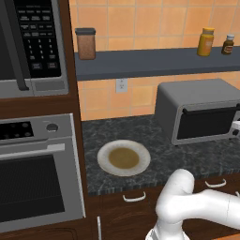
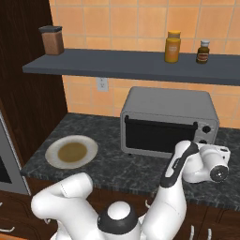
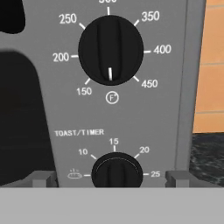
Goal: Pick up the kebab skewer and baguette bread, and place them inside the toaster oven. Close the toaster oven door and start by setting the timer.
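Note:
The grey toaster oven [image 1: 201, 101] [image 2: 164, 105] stands on the dark counter. Its dark glass toaster oven door [image 1: 208, 123] [image 2: 159, 136] is shut. My gripper [image 2: 208, 149] [image 3: 112, 178] is at the oven's right control panel, open, with one fingertip on each side of the black toast/timer knob [image 3: 116, 171]. The knob's ridge stands upright, below the 15 mark. Above it is the temperature knob [image 3: 110, 50]. Part of the hand [image 1: 236, 129] pokes in at the right edge of the left base view. The kebab skewer and baguette bread are out of view; the dark glass hides the inside.
A white plate [image 1: 123, 158] [image 2: 71, 152] with a brownish centre lies on the counter left of the toaster oven. A shelf [image 2: 136, 63] above carries a brown jar [image 1: 86, 43], a yellow bottle [image 2: 172, 47] and a small dark bottle [image 2: 202, 51]. Microwave [image 1: 33, 42] and built-in oven [image 1: 37, 178] stand at left.

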You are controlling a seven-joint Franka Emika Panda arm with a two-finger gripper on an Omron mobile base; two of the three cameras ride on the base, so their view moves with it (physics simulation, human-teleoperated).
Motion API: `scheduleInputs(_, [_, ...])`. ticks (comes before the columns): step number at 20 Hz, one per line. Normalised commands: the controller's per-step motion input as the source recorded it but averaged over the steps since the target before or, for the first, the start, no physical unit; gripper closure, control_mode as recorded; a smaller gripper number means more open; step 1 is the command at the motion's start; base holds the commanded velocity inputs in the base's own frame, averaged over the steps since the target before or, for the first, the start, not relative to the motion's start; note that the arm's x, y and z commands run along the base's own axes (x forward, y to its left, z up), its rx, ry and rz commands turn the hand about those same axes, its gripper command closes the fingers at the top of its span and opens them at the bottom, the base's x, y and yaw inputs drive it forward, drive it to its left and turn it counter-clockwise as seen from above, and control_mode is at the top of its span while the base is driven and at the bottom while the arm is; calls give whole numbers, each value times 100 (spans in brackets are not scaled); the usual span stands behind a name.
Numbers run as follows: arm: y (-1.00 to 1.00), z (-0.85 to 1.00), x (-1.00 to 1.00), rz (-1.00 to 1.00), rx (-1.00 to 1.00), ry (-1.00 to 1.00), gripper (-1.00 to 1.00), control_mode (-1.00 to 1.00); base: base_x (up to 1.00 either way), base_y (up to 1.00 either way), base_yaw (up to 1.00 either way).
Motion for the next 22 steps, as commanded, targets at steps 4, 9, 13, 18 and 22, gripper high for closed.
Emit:
scheduleInputs(4, [0,0,0,0,0,0,100,-100,0,0,0])
scheduleInputs(9, [0,0,0,0,0,0,100,-100,0,0,0])
scheduleInputs(13, [0,0,0,0,0,0,100,-100,0,0,0])
scheduleInputs(18, [0,0,0,0,0,0,100,-100,0,0,0])
scheduleInputs(22, [2,-18,21,0,0,-8,100,-100,0,0,0])
